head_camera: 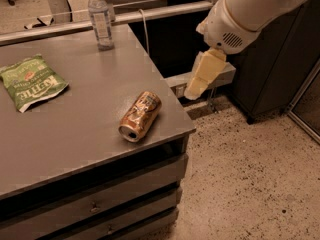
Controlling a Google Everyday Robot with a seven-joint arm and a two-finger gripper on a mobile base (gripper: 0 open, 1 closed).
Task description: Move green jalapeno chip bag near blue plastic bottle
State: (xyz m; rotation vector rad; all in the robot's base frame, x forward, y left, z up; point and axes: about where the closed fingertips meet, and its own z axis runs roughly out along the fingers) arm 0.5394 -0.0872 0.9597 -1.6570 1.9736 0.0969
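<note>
**One long reach: the bag lies on the other side of the table from the gripper**

Camera view. The gripper (198, 83) hangs in the air off the table's (90, 139) right edge, past the corner and above the floor, pointing down and a little toward the table. It holds nothing. It is spread wide.

The bag (33, 82) lies flat near the left side of the table, with the printed face up. It sits askew, so no side runs parallel with the table's edge. From the gripper it is far to the left in the picture, with nearly the whole tabletop between them.

The can (140, 116) lies on its side near the right front corner, close to the straight line from gripper to bag. In my judgement the arm should pass above it or behind it.

The bottle (101, 19) stands upright at the far edge, well apart from the bag. So the bag must later travel toward the back and to the right.
</note>
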